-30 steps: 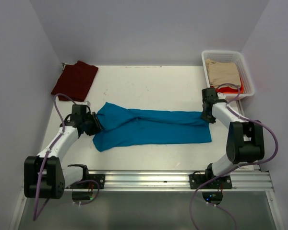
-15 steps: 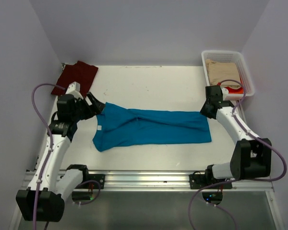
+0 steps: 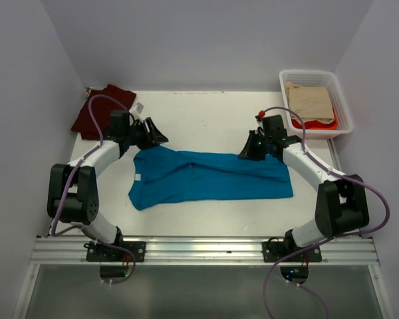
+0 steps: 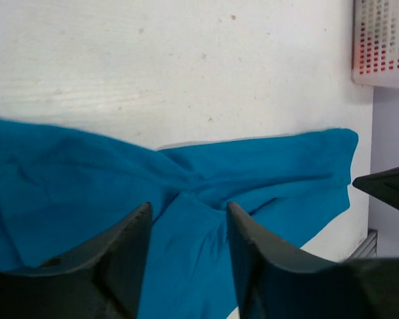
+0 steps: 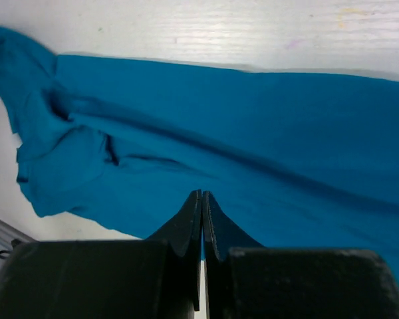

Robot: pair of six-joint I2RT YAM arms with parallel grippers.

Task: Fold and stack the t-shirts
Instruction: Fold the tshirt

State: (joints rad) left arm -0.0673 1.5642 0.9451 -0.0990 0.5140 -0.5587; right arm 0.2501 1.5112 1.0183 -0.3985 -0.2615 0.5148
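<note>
The teal-blue t-shirt lies flat as a long, creased band across the middle of the table, with a small white tag showing near its left end. The left gripper hovers by the shirt's far left corner, its jaws moderately apart with nothing between them. The right gripper sits over the shirt's far edge toward the right end, jaws pressed fully together; no cloth shows pinched in them. Beyond the left arm, the dark maroon t-shirt rests in the far left corner, apart from the teal one. A white basket in the far right corner holds beige and red cloth.
</note>
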